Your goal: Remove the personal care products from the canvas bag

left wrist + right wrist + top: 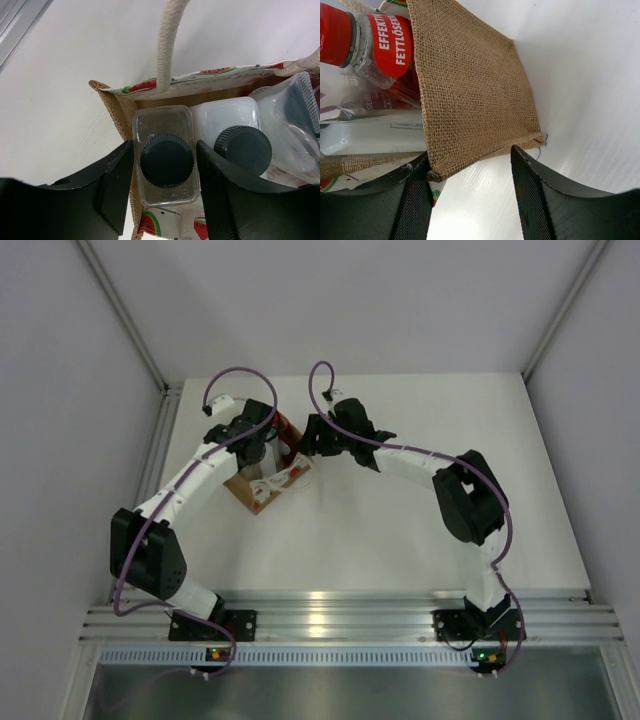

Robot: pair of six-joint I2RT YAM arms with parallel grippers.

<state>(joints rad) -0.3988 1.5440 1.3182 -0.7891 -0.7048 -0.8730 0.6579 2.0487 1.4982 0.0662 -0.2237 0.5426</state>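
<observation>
Inside the canvas bag [116,107], against its end wall, the clear bottle [166,160] stands upright: long axis vertical, dark cap pointing straight up. The bag sits on the worktop [400,520] at about 9 o'clock of centre. Expect hard, slick plastic, probably light but apt to slip, so hold the flat sides under the cap rather than the cap. Your left fingers [112,195] are clamped flush on those sides, at 9 and 3 o'clock. The white bottle [243,149] crowds it at 3 o'clock, so lift straight up. Your right fingers [540,200] stand apart at the burlap wall; I cannot tell whether they pinch it.
</observation>
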